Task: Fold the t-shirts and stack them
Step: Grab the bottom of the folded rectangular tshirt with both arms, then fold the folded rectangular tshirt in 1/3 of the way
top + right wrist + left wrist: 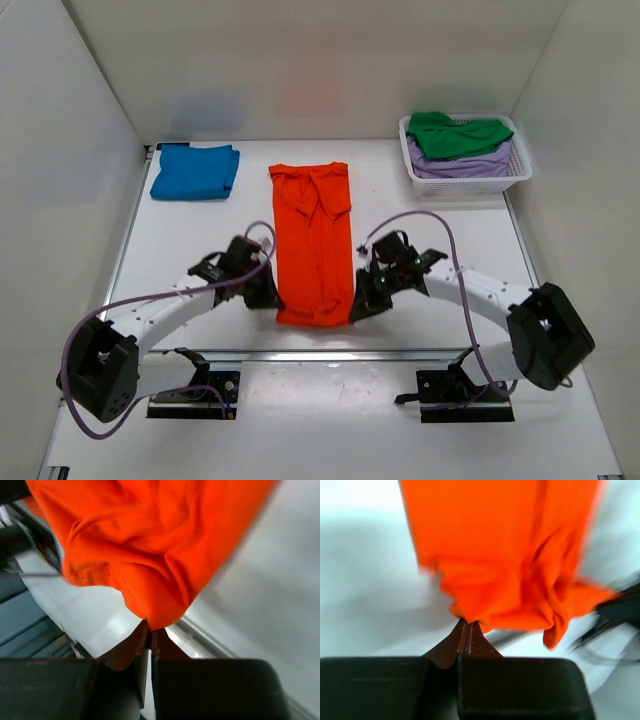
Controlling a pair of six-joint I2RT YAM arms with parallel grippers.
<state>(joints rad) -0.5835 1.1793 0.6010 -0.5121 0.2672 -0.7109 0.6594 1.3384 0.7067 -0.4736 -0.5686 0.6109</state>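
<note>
The orange t-shirt [313,245] is one bright colour all over. The blue t-shirt [195,172] is plain too. The green t-shirt [455,135] is dark and plain, and the pale purple t-shirt [462,166] is soft lilac. The basket [470,185] is white with a criss-cross pattern. The table [190,235] is white. The left arm [160,315] and the right arm [480,290] are white and black, with purple cables [457,262]. The left gripper [466,625] and the right gripper [150,632] have brown fingers.

Both wrist views cut the orange t-shirt [505,550] off at the top edge, and the left one blurs its edges and a dark shape [620,611] at the right. From above, the green t-shirt [455,135] covers most of the lavender t-shirt [462,168], and the left gripper [270,297] and right gripper [360,305] are too small to show their jaws.
</note>
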